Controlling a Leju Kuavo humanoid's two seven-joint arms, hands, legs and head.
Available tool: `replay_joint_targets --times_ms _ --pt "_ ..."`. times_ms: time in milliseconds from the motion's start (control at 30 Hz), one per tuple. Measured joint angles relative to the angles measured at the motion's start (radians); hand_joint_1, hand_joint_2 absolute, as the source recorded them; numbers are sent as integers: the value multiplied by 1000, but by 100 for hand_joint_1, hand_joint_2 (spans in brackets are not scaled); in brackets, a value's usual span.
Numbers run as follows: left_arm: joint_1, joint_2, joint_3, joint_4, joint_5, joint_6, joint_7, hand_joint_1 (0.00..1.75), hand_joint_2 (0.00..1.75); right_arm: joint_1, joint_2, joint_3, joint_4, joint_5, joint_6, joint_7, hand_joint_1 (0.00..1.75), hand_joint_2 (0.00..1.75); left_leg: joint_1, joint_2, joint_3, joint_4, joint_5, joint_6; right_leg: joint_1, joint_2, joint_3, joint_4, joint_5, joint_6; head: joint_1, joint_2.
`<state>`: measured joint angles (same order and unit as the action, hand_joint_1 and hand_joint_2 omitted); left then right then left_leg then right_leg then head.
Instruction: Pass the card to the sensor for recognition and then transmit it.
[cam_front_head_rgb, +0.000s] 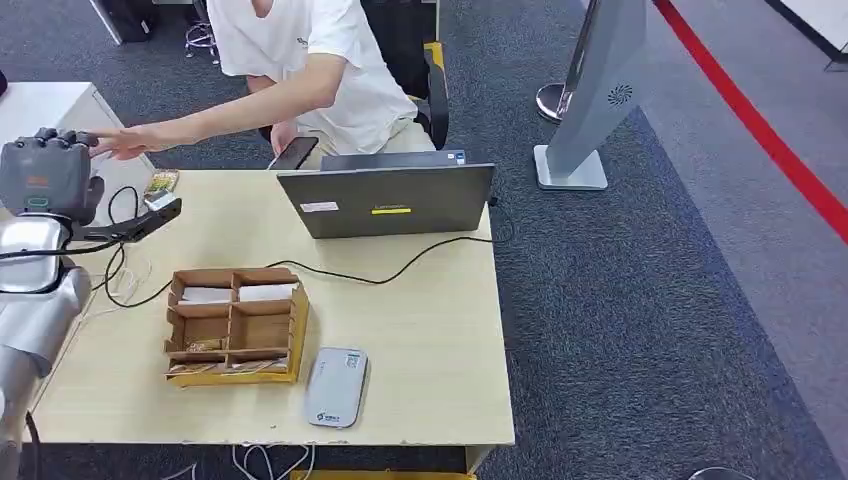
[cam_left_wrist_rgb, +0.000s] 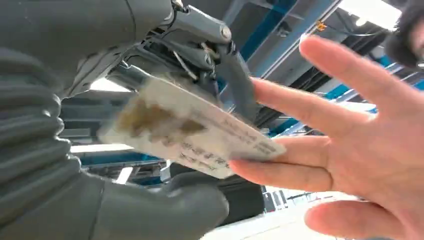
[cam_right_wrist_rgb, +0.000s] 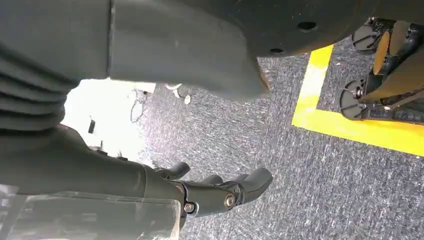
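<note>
An office or demonstration hall is suggested: a pale wooden desk (cam_front_head_rgb: 430, 330) is set on dark grey carpet (cam_front_head_rgb: 640, 300), a laptop (cam_front_head_rgb: 388, 200) and cables are laid out, a red floor line (cam_front_head_rgb: 760, 125) is marked, and a grey kiosk stand (cam_front_head_rgb: 595, 90) is placed nearby.

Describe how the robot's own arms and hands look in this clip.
The left arm is smooth silver metal, with a black cable running along it. The left hand has a boxy grey back with a small orange marking; up close it shows a ribbed grey cover and dark fingers with exposed screws and thin wires. The right hand has glossy dark fingers.
</note>
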<state>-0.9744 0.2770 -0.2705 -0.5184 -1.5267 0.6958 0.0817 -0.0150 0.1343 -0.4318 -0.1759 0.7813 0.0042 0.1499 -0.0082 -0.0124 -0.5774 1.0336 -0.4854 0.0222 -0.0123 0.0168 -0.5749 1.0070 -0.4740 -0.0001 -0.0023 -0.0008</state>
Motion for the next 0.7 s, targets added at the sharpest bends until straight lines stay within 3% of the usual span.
replay_joint_targets --times_ms 700 --pt "115 -24 0 -154 53 1 -84 0 175 0 -2 -5 0 8 -5 -7 0 175 0 0 0 0 0 0 0 0 0 0 0 0 0 0"
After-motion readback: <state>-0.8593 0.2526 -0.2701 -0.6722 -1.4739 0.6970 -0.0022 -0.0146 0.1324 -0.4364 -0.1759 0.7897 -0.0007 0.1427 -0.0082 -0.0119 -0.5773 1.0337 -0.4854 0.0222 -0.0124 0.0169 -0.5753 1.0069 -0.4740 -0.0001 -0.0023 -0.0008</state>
